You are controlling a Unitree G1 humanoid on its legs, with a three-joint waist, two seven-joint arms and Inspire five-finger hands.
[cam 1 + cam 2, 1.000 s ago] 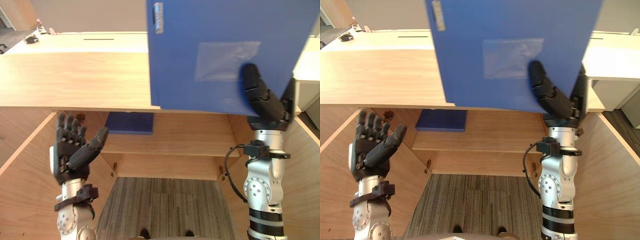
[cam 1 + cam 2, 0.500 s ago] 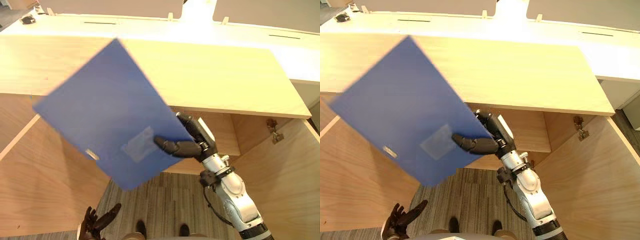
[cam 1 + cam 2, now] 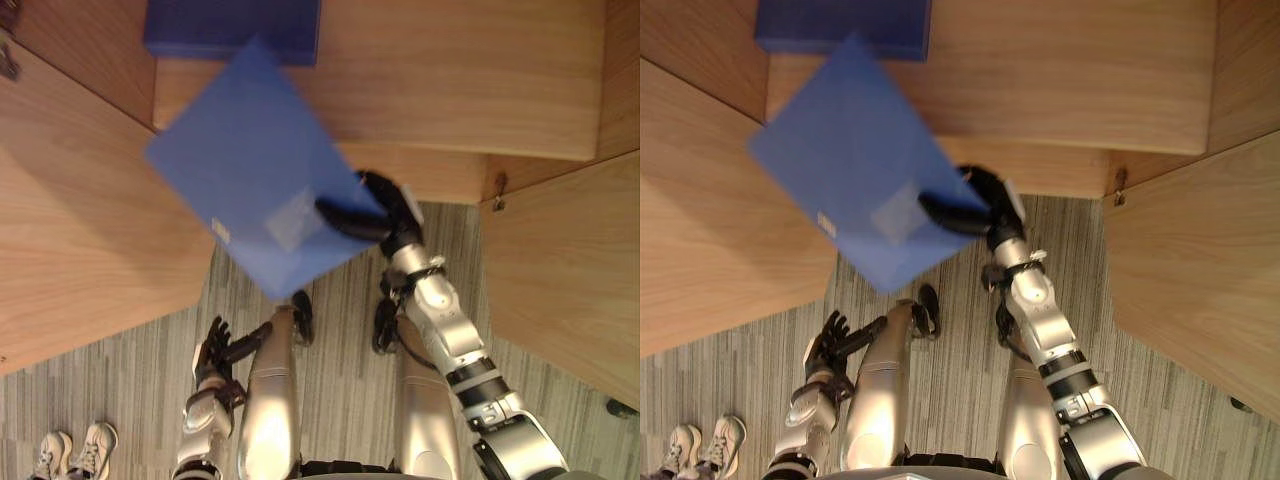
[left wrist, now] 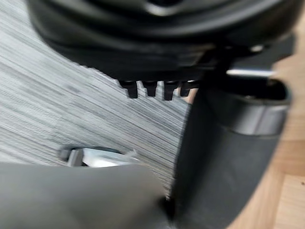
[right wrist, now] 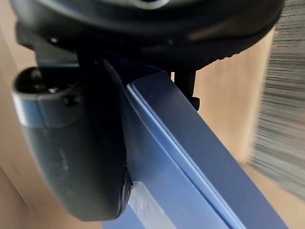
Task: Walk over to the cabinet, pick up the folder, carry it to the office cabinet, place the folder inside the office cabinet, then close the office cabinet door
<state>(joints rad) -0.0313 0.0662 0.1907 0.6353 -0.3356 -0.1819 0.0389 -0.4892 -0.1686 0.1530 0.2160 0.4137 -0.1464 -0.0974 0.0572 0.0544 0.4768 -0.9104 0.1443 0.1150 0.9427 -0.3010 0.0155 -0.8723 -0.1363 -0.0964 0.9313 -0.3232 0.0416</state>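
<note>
Wooden cabinet (image 3: 60,220) open over striped carpet (image 3: 120,400), one folder (image 3: 250,165) held.
Two blue things: the right robot hand (image 3: 378,212) pinches the folder's corner before the shelf (image 3: 450,60), fingers behind it hidden; a darker blue item (image 3: 232,28) lies on the shelf, cut off. The left robot hand (image 3: 214,346) hangs low, fingers relaxed. Two pairs of shoes (image 3: 75,452).

The floor (image 3: 120,390) is covered with grey striped carpet. A light-wood cabinet (image 3: 450,182) is positioned ahead, with a horizontal shelf (image 3: 470,70) fitted inside. A wooden left panel (image 3: 80,220) and a wooden right panel (image 3: 570,270) are angled outward over the carpet.
</note>
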